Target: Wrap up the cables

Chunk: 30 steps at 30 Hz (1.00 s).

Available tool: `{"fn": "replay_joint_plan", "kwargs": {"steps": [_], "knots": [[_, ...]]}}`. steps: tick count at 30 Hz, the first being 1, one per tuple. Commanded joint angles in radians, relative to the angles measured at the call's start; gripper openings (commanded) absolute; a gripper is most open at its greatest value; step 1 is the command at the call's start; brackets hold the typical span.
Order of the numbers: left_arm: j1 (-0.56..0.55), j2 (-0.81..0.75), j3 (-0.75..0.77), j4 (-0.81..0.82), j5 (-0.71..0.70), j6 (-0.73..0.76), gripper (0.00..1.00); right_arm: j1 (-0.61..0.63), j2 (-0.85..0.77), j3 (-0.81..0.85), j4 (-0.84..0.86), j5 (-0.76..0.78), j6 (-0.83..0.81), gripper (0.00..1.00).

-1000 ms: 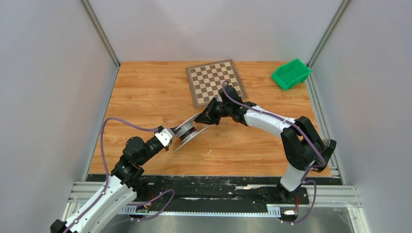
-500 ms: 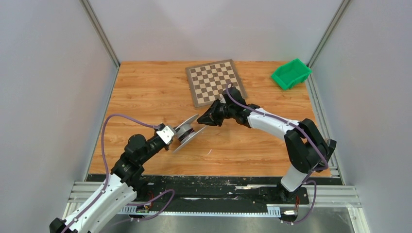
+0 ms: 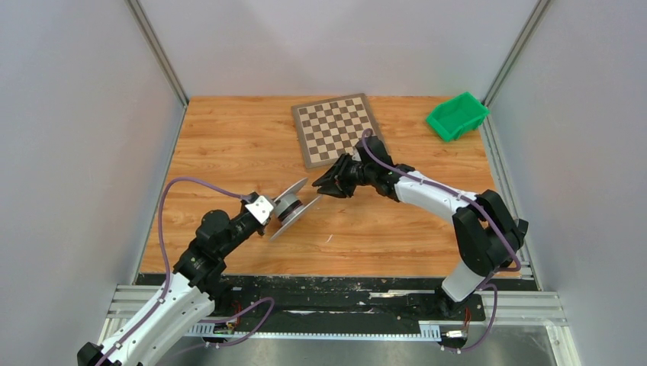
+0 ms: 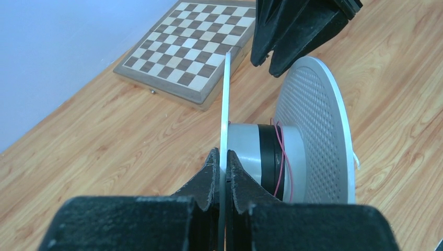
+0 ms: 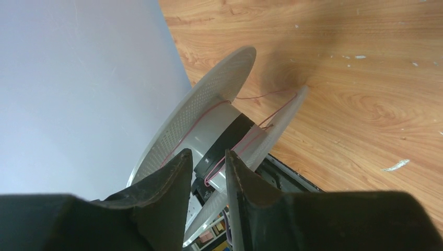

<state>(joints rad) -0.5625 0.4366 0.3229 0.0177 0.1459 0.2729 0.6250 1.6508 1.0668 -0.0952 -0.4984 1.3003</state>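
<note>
Spool (image 3: 292,206) hangs over the table (image 3: 229,145), one rim pinched in my left gripper (image 4: 222,157) so its hub faces my right gripper (image 5: 206,152), whose jaws stand slightly apart, empty, just beside the thin red wire (image 5: 261,125) wound there.

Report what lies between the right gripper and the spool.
Nothing: top view shows only bare table in the narrow gap between right gripper and spool.
</note>
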Motion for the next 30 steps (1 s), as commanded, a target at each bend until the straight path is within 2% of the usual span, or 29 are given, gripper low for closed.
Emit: {"fn": "replay_joint_plan", "kwargs": {"steps": [1, 9, 16, 21, 30], "knots": [[0.008, -0.023, 0.071, 0.161, -0.067, -0.024, 0.0, -0.017, -0.043, -0.019, -0.028, -0.01, 0.037, 0.34], [0.009, -0.044, 0.077, 0.109, -0.086, -0.109, 0.0, -0.08, -0.105, -0.036, -0.026, 0.009, -0.05, 0.39], [0.008, -0.048, 0.107, 0.022, -0.168, -0.234, 0.0, -0.096, -0.282, -0.057, 0.01, 0.078, -0.459, 0.4], [0.01, -0.045, 0.128, -0.029, -0.251, -0.369, 0.0, -0.092, -0.486, -0.207, 0.132, 0.08, -0.682, 0.41], [0.009, -0.044, 0.153, -0.1, -0.304, -0.581, 0.0, -0.028, -0.764, -0.427, 0.247, 0.182, -1.02, 0.41]]}}
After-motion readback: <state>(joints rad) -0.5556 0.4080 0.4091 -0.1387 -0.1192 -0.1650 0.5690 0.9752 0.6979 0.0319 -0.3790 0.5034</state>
